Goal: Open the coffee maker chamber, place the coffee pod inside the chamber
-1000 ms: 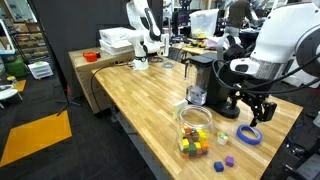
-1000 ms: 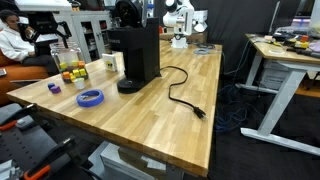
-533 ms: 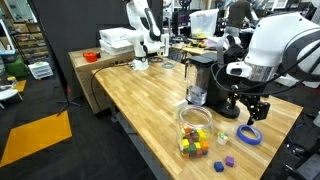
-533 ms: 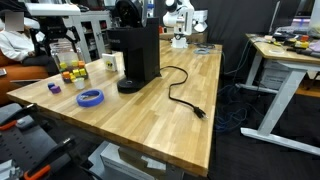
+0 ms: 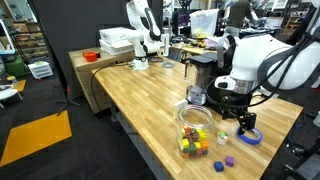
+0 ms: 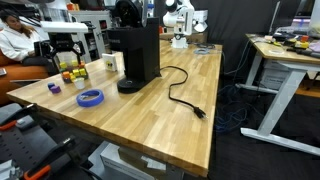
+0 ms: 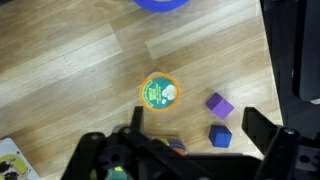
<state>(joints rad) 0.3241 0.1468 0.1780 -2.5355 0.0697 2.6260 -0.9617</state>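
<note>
Black rounded coffee maker chamber (image 5: pixel 201 60) looks open to us, so opening is done. Right of it the gripper (image 5: pixel 246 121) hovers low over the wooden table (image 5: pixel 140 95), fingers spread, holding nothing. The round orange-rimmed, foil-topped coffee pod (image 7: pixel 159 92) lies on the table beneath, one purple cube and one blue cube to its right. We judge only placing the pod in the chamber is left.

- I can read no text, brand or number in any of my feeds.
- In the wrist view, the coffee pod (image 7: pixel 158 92) lying on the worktop (image 7: pixel 70 80) has a green-and-white printed lid, but the print is too blurred for me to read.
</note>
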